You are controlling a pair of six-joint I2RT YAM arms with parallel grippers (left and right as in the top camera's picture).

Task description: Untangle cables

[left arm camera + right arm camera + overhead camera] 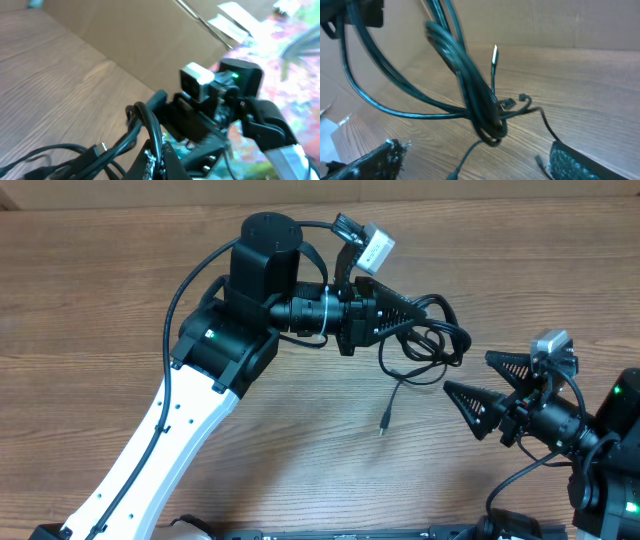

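Pinching the cables between fingers pressed together, the left gripper holds the black bunch right of the middle of the worktop, nearer its far edge. Loops spill from the jaws toward the right edge, and one loose strand runs toward the near edge, ending in a small plug tip. Just beside the bunch, on its near-right side, the right gripper stands spread wide and grips nothing; its wrist view shows the twisted cords hanging ahead of its two fingers.

Blurred cables, upper ends cropped
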